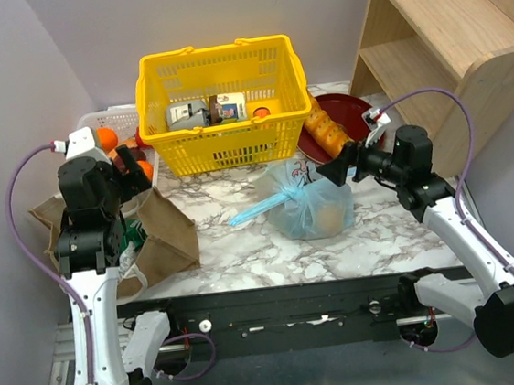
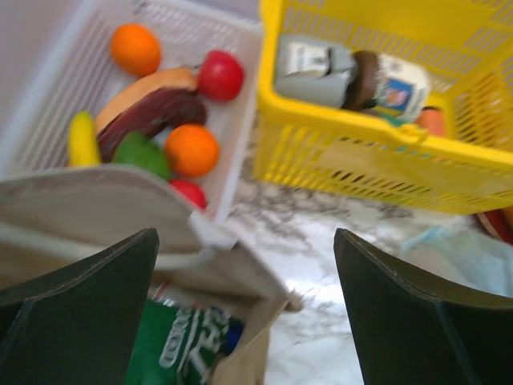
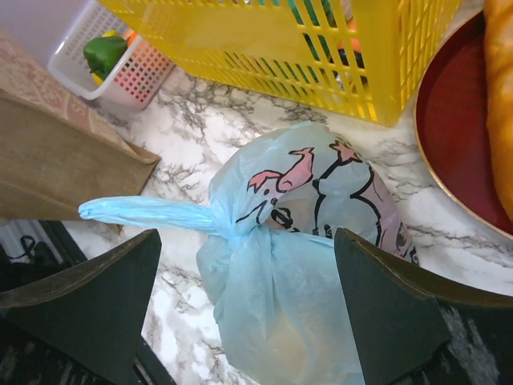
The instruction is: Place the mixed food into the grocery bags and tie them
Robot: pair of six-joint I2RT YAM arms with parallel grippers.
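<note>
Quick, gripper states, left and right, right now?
Left gripper: open, holding nothing, above the tan fabric bag.
Right gripper: open, holding nothing, above the tied light-blue plastic bag.

Contents of blue bag [image 3: 304,241] indiscernible

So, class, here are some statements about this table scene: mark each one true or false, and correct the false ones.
1. The light-blue bag is knotted shut. True.
2. The bread loaf lies in the yellow basket. False: it lies on the red plate beside the yellow basket.
3. A green packet sits inside the tan bag. True.
4. The right tool is clamped on the light-blue bag. False: it stands open, gripping nothing.
</note>
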